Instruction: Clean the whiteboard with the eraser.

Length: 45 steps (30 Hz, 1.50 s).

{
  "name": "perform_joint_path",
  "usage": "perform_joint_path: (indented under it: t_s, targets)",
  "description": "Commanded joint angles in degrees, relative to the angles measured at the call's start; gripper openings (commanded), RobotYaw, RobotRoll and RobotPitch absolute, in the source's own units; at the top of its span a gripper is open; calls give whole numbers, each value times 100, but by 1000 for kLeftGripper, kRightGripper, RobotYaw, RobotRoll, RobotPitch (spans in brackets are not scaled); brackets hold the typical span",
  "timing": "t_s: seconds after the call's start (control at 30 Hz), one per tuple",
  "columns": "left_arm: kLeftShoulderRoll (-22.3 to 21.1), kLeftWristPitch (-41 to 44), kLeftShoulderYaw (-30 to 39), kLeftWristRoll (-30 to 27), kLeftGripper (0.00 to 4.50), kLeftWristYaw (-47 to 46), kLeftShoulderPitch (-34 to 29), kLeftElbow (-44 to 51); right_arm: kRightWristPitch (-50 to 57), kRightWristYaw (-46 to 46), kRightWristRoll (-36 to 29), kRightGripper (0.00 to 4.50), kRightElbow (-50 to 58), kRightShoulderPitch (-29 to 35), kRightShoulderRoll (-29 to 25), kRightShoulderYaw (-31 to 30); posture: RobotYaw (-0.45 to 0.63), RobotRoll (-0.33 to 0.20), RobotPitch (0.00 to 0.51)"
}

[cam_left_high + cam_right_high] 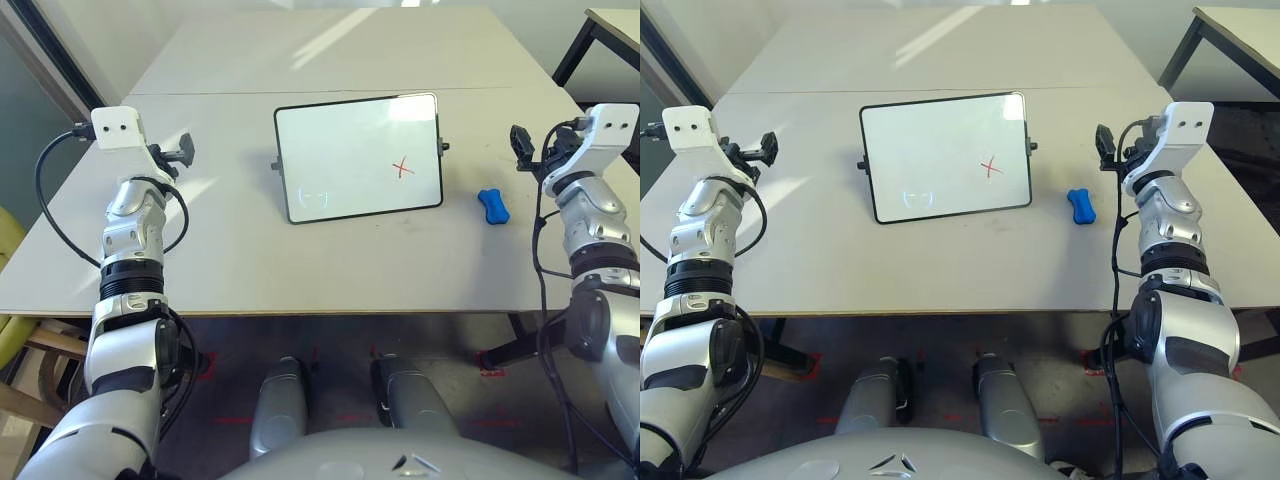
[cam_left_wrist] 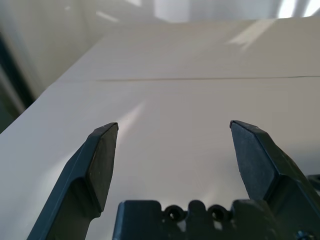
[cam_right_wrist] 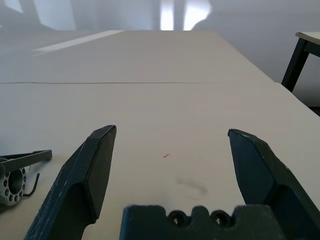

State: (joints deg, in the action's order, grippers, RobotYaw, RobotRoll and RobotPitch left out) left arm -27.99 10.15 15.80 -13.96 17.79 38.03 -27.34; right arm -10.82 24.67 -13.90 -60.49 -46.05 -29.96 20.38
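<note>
Whiteboard cleaning finds both pairs of fingers parted wide and holding nothing. The left gripper (image 2: 174, 127) shows two matte black, wedge-tipped fingers (image 2: 100, 160) over bare pale tabletop, with open surface ahead and a thin seam crossing it. The right gripper (image 3: 172, 131) stands likewise spread above the smooth beige table (image 1: 220, 260), a faint grey smudge and a tiny red fleck on the surface before it (another table's dark leg stands off beyond the far corner).

Inward from the right gripper, the small bright blue bone-shaped eraser (image 1: 492, 205) lies flat, near the table's right side and just beside the board. The rectangular glossy whiteboard (image 1: 350, 160), thin black frame, rounded corners, small black side knobs, sits mid-table between the arms, slightly skewed, bearing a small red X mark (image 1: 403, 168). Free tabletop surrounds it on every side.
</note>
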Motion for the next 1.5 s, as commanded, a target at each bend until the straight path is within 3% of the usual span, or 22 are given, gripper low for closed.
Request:
perform_joint_path:
  t_s: [0.03,0.3,0.53,0.67,0.8,0.9,1.07,1.5]
  targets:
    - [65,540,-384,-417,4500,849,-201,1019,44,-5,-47,4485,194,135,-77,39,-107,0,90]
    - [-120,1488,-1189,-970,4500,2312,-566,2639,226,-7,-16,4485,818,430,-173,-16,-145,0,96]
    - [-73,1770,-1570,-1003,4500,2747,-676,2871,1141,20,191,4485,1798,621,-366,-357,-167,0,104]
    - [-26,1771,-1663,-938,4500,2834,-624,2739,2587,195,220,4485,2703,683,-605,-669,-181,0,110]
    - [14,1681,-1713,-847,4500,2854,-537,2516,4993,463,180,4485,3800,618,-998,-1212,-195,0,115]
    - [56,1623,-1756,-779,4500,2832,-519,2427,6216,613,220,4485,4297,613,-1244,-1588,-198,0,118]
    - [125,1593,-1785,-718,4500,2807,-522,2385,7519,752,125,4485,4730,519,-1297,-1939,-187,0,122]
    - [123,1581,-1718,-641,4500,2754,-607,2443,7523,467,384,4485,3956,356,-815,-2146,-163,0,119]
